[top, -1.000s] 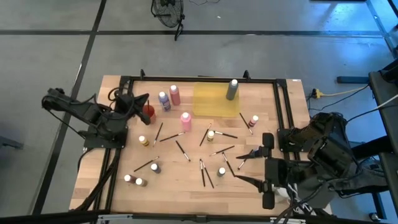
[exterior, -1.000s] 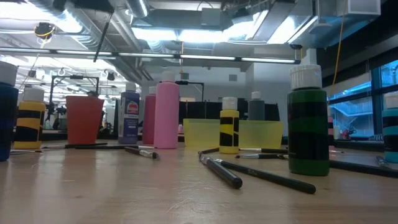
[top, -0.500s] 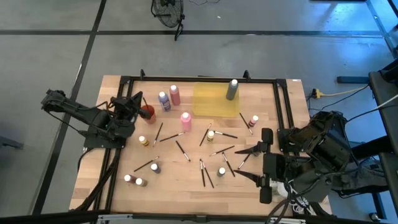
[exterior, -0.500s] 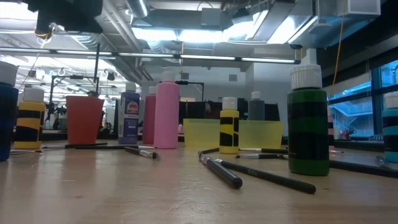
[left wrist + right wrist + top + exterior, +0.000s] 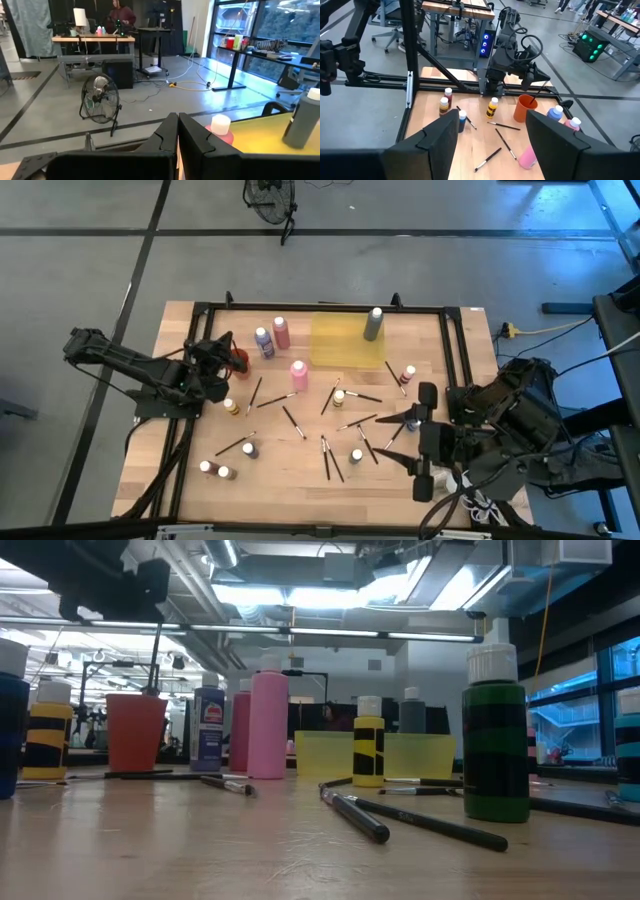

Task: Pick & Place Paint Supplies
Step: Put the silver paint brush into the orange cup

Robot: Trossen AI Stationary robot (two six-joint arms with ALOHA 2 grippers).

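Observation:
My left gripper (image 5: 226, 342) hangs over the red cup (image 5: 238, 361) at the table's far left, shut on a thin dark paintbrush (image 5: 157, 652). Pink (image 5: 298, 373), dark pink (image 5: 281, 332) and blue (image 5: 264, 340) white-capped bottles stand beside the cup. A grey bottle (image 5: 373, 324) stands on the yellow tray (image 5: 340, 345). Several small bottles and brushes (image 5: 330, 460) lie scattered over the middle and near side of the table. My right gripper (image 5: 408, 444) hovers open high above the table's near right, with nothing between its fingers (image 5: 440, 137). My left gripper pinches the paintbrush at its upper end (image 5: 545, 86) between its two shut fingers, which point about level. The brush hangs nearly upright below the fingers. Its lower end (image 5: 533, 103) reaches the mouth of the red cup (image 5: 525, 108).
A black frame rail (image 5: 320, 307) runs along the table's far edge, with more rails down both sides. Brushes (image 5: 360, 818) and a green bottle (image 5: 495, 740) lie near the low camera. A person stands at a bench far off in the room (image 5: 120, 12).
My left gripper has sunk toward the red cup and turned, staying shut on the paintbrush. The brush has gone from slanted to nearly upright, and its lower end has come down to the cup's mouth.

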